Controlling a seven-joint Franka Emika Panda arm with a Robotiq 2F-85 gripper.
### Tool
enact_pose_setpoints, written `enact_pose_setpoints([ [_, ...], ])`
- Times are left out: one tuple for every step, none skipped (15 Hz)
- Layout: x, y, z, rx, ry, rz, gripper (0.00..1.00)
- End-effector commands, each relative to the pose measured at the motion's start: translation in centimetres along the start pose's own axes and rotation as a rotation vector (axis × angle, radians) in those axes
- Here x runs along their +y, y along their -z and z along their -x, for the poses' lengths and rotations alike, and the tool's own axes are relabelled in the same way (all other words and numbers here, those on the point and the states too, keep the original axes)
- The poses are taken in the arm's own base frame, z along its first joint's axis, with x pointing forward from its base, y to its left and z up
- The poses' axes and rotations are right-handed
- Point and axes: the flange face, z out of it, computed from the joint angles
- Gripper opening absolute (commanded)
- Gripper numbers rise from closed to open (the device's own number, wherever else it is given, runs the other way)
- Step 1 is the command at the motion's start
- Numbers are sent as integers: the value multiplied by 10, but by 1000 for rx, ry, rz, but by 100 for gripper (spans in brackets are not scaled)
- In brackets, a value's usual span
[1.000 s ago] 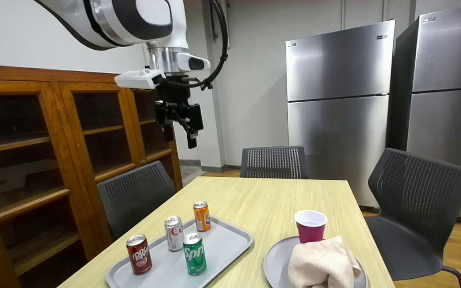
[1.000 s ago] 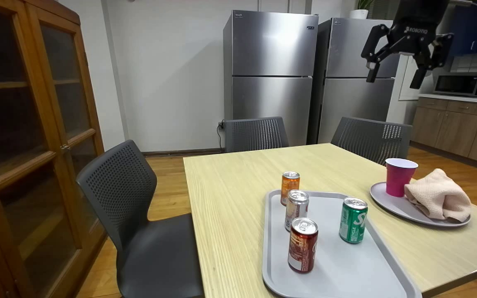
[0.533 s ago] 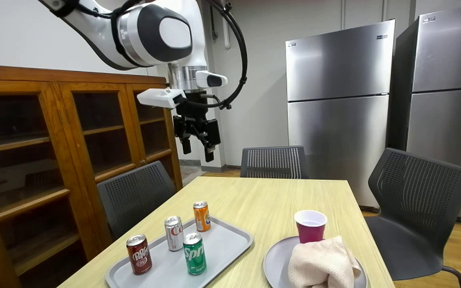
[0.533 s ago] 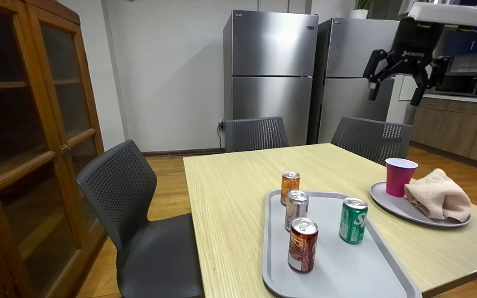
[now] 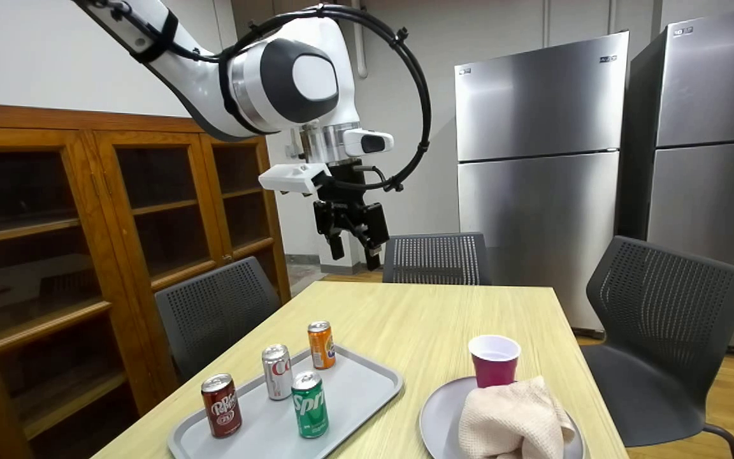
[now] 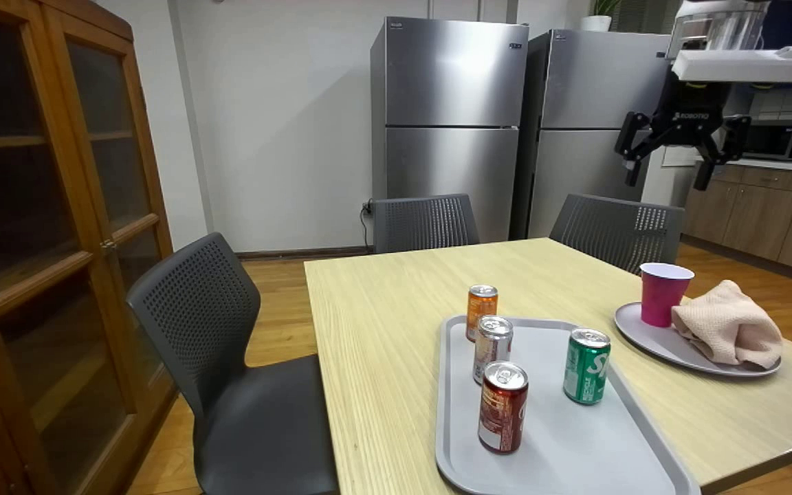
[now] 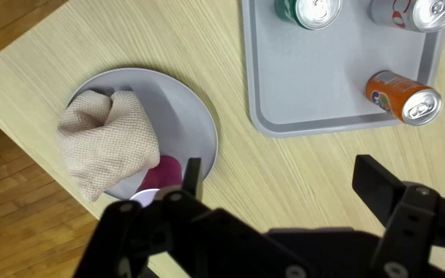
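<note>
Surface (image 5: pixel 443 319): tabletop, pale wood-grain finish, straight edges. Two items found in direct contact with it. First, a grey rectangular tray (image 6: pixel 588 454), lying flat, corners rounded, rim raised; one end runs out of frame in both exterior views. Second, a round grey plate (image 7: pixel 187 119), lying flat beside the tray, near one of its corners and not touching it. A strip of bare wood separates plate and tray.
</note>
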Motion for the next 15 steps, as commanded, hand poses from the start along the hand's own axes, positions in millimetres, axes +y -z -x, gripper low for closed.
enact_pose_setpoints([
  [1, -1, -3, 1, -14, 9, 100],
  [2, -2, -4, 1, -22, 12, 100],
  [2, -3, -5, 1, -25, 13, 100],
  [2, -2, -5, 2, -26, 13, 100],
  [2, -2, -6, 3, -26, 13, 100],
  [1, -2, -6, 3, -27, 13, 100],
  [1, -2, -6, 3, -27, 13, 100],
  [1, -2, -6, 3, -27, 13, 100],
  [1, -2, -6, 3, -28, 13, 100],
  [1, -2, -6, 3, -28, 13, 100],
  [2, -3, -7, 17, -31, 18, 100],
  [3, -4, -9, 24, -28, 18, 100],
  [5, -6, -13, 35, -24, 18, 100],
  [7, -7, -16, 43, -22, 16, 100],
  [9, -10, -20, 51, -17, 14, 100],
])
